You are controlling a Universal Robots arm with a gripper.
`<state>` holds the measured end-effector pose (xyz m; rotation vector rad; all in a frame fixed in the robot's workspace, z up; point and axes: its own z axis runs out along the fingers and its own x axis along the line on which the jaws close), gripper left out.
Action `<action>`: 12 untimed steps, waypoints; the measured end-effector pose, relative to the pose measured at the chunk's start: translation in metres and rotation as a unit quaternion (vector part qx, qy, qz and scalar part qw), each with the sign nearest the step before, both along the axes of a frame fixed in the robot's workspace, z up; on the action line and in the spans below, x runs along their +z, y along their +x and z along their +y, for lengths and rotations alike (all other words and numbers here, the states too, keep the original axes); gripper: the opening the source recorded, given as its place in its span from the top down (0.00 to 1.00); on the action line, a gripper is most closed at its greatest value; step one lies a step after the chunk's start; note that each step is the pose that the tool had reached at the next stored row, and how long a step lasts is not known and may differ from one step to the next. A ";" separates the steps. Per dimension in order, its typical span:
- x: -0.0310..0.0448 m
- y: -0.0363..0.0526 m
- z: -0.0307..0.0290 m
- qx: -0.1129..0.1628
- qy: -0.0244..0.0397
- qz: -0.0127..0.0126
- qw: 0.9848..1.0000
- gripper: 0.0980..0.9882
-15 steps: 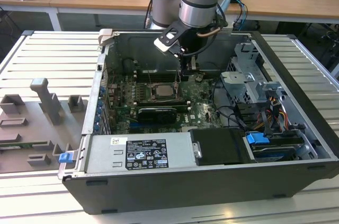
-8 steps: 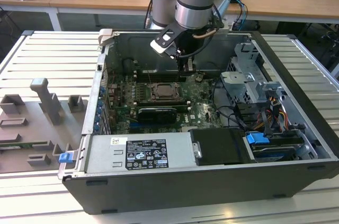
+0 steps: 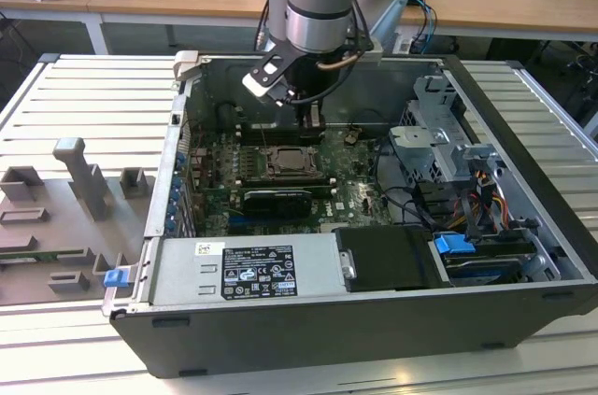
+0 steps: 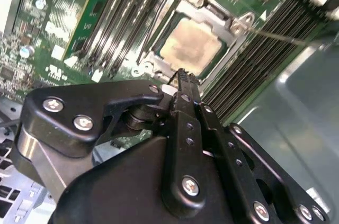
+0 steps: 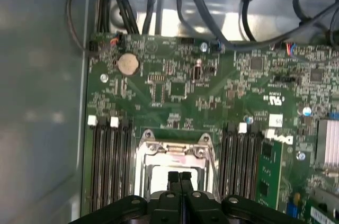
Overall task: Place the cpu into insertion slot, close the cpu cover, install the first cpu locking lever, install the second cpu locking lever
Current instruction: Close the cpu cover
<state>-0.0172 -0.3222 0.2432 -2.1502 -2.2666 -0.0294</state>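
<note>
The cpu (image 4: pixel 190 46), a pale silvery-beige square, lies in the insertion slot (image 3: pixel 292 163) on the green motherboard inside the open case. The cpu cover (image 4: pixel 209 12), a silver frame, lies flat around the chip. A thin metal locking lever (image 4: pixel 275 36) runs from one socket corner out over the memory slots; I cannot tell if it is latched. My gripper (image 3: pixel 308 119) hangs just above the socket's far edge. Its black fingers are pressed together, shut on nothing, and their tips (image 5: pixel 180 175) hover over the socket's rim (image 5: pixel 145 152).
Long black memory slots (image 5: pixel 108 155) flank the socket on both sides. A black expansion card (image 3: pixel 276 199) lies in front of it, the power supply (image 3: pixel 252 269) nearer still. A grey drive cage (image 3: pixel 439 134) and cables stand at the exterior view's right. Grey fixtures (image 3: pixel 79 180) sit outside the case.
</note>
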 end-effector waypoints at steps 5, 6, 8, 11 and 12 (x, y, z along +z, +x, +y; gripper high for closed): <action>-0.0004 -0.0077 0.0004 0.000 0.000 0.000 1.000 0.99; -0.0005 -0.0093 0.0005 0.000 0.000 0.000 1.000 0.99; -0.0007 -0.0123 0.0007 0.000 0.000 0.000 1.000 0.99; -0.0011 -0.0158 0.0018 0.000 0.000 0.000 1.000 0.99; -0.0012 -0.0167 0.0021 0.000 0.000 0.000 1.000 0.99</action>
